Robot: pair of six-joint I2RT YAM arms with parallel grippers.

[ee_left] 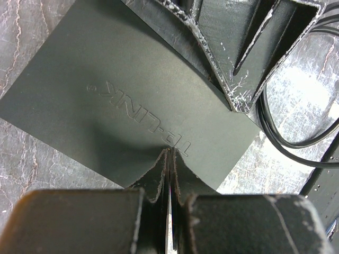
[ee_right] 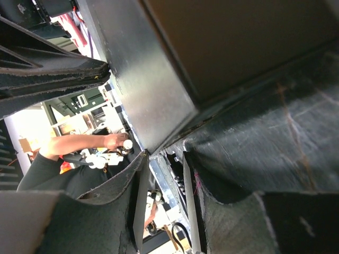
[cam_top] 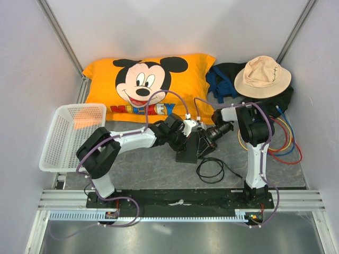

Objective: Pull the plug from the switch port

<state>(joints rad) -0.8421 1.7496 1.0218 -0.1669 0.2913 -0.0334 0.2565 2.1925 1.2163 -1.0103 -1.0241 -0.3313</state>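
The switch is a flat matte-black box at the table's centre, between both arms. In the left wrist view its top shows embossed TP-LINK lettering. My left gripper is shut, its tips resting on the switch's top near one edge. My right gripper is at a corner of the switch, its jaws a little apart with nothing between them. A black cable loops on the table in front of the switch and also shows in the left wrist view. The plug and the sockets are hidden.
A white basket stands at the left. An orange Mickey pillow lies at the back, with a tan hat on dark cloth at the back right. Coloured cables lie behind the right arm.
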